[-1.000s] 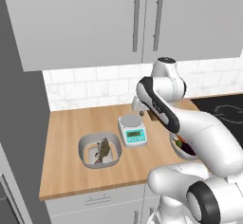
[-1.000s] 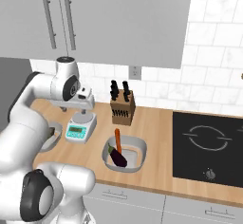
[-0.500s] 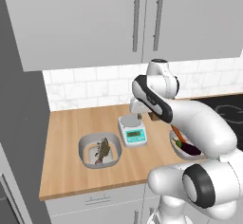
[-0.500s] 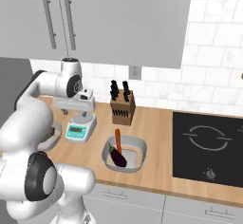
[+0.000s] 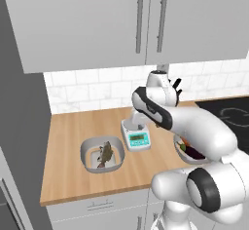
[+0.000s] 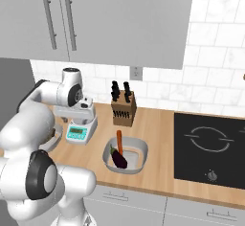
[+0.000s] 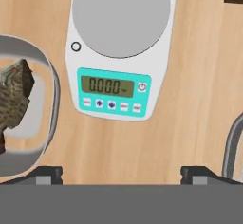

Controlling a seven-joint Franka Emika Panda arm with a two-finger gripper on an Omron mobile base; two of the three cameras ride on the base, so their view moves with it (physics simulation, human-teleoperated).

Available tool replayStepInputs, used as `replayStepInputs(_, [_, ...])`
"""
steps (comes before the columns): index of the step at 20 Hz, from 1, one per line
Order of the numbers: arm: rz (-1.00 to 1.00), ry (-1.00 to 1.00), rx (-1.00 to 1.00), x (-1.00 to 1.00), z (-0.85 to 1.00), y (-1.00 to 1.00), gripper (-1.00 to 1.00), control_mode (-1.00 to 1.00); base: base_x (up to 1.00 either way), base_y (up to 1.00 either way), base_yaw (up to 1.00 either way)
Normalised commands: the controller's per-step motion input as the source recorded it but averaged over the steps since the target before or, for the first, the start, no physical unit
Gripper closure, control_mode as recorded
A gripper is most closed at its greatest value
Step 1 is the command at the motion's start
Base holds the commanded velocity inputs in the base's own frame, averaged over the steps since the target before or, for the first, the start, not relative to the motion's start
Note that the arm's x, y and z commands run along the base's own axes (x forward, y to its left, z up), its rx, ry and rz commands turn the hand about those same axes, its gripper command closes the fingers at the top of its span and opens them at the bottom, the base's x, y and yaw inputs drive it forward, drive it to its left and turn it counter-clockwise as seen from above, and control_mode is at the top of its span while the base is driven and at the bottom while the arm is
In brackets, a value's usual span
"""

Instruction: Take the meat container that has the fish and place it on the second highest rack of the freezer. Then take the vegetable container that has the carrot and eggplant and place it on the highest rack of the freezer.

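gripper wide open, empty, over white kitchen scale w/ teal panel; mottled brown fish in grey tub beside.

surface: wooden counter | left: grey tub with the fish | middle: kitchen scale | right: tub with the carrot, the eggplant | far: knife block | far right: cooktop
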Motion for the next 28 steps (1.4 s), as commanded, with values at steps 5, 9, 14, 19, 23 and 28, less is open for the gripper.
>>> replayStepInputs(5, [0.00,0.02,-0.03,0.00,-0.05,0.32,-1.00,-1.00,0.00,0.00,0.00])
replayStepInputs(9, [0.00,0.00,-0.01,0.00,-0.20,0.27,-1.00,-1.00,0.00,0.00,0.00])
replayStepInputs(14, [0.13,0.08,0.00,-0.01,-0.26,0.23,-1.00,-1.00,0.00,0.00,0.00])
replayStepInputs(19, [0.21,0.27,-0.09,-0.03,-0.06,0.34,-1.00,-1.00,0.00,0.00,0.00])
replayStepInputs(23, [0.17,0.26,-0.10,0.00,-0.05,0.31,-1.00,-1.00,0.00,0.00,0.00])
replayStepInputs(28, [0.14,0.05,0.01,-0.09,-0.42,0.10,-1.00,-1.00,0.00,0.00,0.00])
